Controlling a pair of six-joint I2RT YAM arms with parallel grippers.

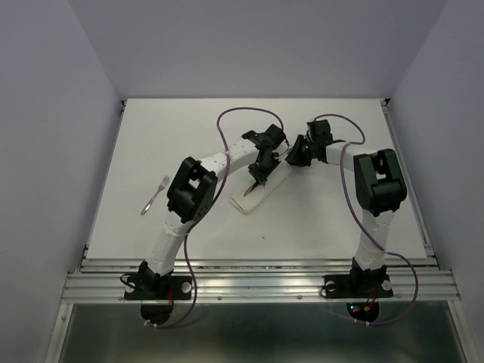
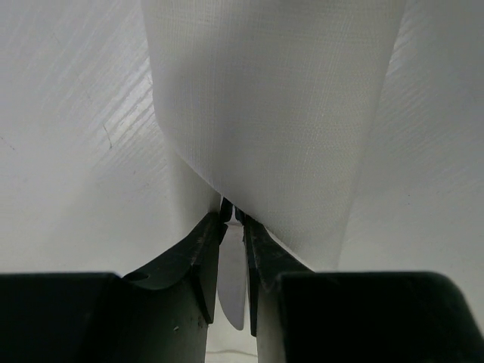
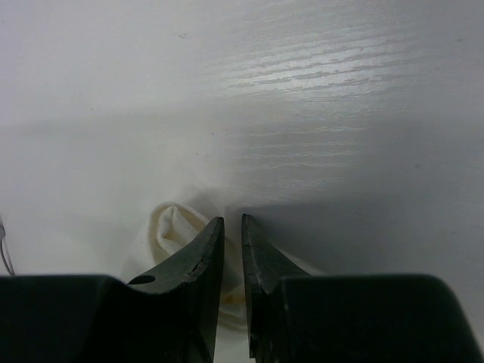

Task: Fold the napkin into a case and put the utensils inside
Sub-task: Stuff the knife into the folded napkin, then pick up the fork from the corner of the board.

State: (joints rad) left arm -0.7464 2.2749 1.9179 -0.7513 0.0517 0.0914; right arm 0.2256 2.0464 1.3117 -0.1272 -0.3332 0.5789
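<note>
On the far left a fork (image 1: 155,195) lies alone on the white table (image 1: 340,227), well apart from the work at the centre. I judge it is waiting its turn, the one utensil not yet in the pocket. Next comes the left gripper (image 2: 231,219), its fingers drawn in tight on a slim pale utensil (image 2: 232,299) (a knife, I think, by its smooth blade-like outline, though little of it shows). It is held lengthwise and already mostly tucked under the flap of the case (image 2: 280,113), with only its end sticking out over the lower layer of cloth. The case itself lies at the middle of the table as a narrow folded strip of napkin, set on a slant, with its mouth turned toward the left gripper. To its right, the right gripper (image 3: 232,223) sits low at the strip's far end. Its fingers (image 3: 204,249) are nearly together, and they seem to pinch a puckered fold of the cloth, which bunches up just beside them. That hold looks meant to pin the soft sheet so that it will not skid or unfold while the utensil is pushed inside.
</note>
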